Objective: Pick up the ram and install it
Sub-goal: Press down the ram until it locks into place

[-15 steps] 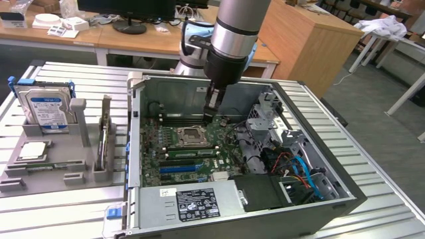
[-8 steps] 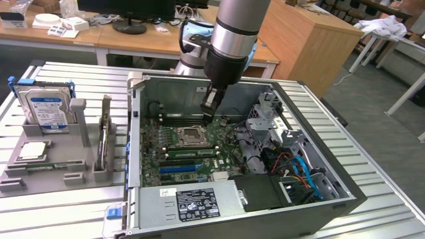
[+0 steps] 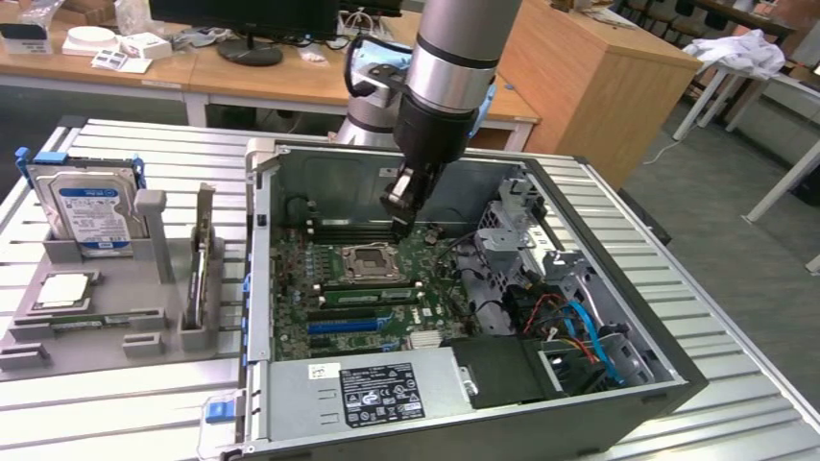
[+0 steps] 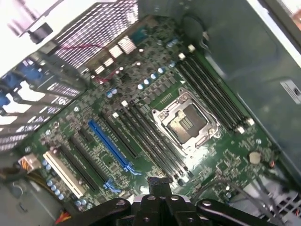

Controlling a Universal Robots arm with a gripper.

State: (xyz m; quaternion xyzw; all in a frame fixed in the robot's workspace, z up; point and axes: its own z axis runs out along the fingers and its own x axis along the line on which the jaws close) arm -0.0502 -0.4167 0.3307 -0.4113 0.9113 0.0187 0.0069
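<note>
My gripper (image 3: 405, 229) hangs shut inside the open computer case (image 3: 263, 288), well above the motherboard (image 3: 321, 317) by the end of the nearer memory slots. Nothing shows between its fingers. In the wrist view the shut gripper (image 4: 157, 181) sits over the end of the black memory slots (image 4: 150, 141) next to the empty processor socket (image 4: 188, 120). More slots (image 4: 211, 94) run along the socket's other side. A thin green stick that looks like the ram (image 3: 75, 321) lies in the grey holder (image 3: 154, 322) outside the case, at the exterior view's left.
A hard drive (image 3: 90, 206) stands upright in the grey holder, with a square silver chip (image 3: 61, 290) below it and a board on edge (image 3: 200, 274). Inside the case are a power supply (image 3: 372, 389), a drive cage (image 3: 513, 221) and loose cables (image 3: 577, 327).
</note>
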